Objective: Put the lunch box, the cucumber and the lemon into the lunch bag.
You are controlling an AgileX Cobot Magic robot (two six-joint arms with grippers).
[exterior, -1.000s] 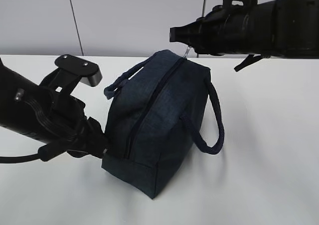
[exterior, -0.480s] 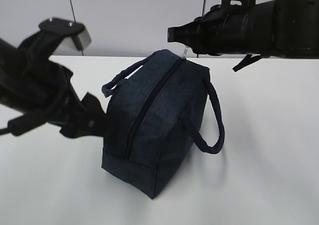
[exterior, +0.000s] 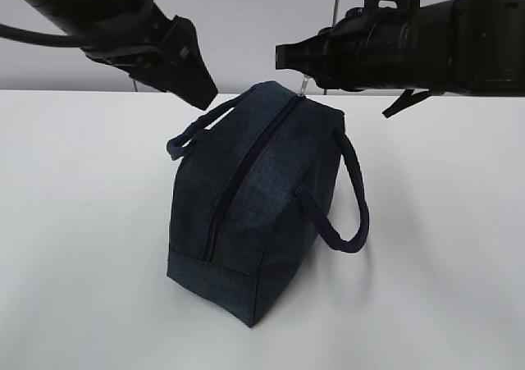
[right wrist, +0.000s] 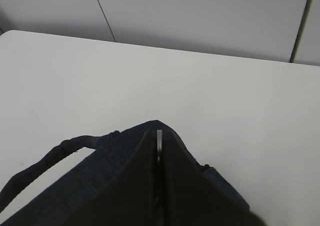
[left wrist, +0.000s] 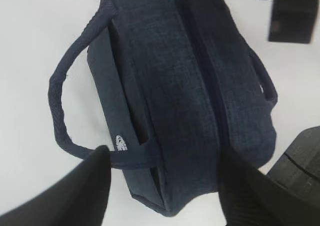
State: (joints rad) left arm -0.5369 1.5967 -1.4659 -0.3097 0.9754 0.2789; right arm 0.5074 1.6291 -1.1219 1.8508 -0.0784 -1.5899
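Observation:
The dark navy lunch bag [exterior: 254,214] stands on the white table with its top zipper closed along its length. My right gripper [exterior: 285,57] hovers over the bag's far end, shut on the metal zipper pull [exterior: 307,83]; a thin metal strip shows between the jaws of that gripper [right wrist: 158,136]. My left gripper [exterior: 201,91] hangs open in the air above the bag's left handle [exterior: 201,128], touching nothing. From the left wrist, the open gripper [left wrist: 165,186] frames the bag [left wrist: 170,85] below, with its white emblem [left wrist: 120,143] showing. The lunch box, cucumber and lemon are out of view.
The white table [exterior: 435,288] stretches around the bag on all sides. A grey panelled wall [exterior: 246,17] stands behind it. The bag's right handle [exterior: 349,214] loops out toward the right.
My left gripper has let go of the bag's near lower end, opened, and risen up to the top left. The right gripper and the bag have stayed put.

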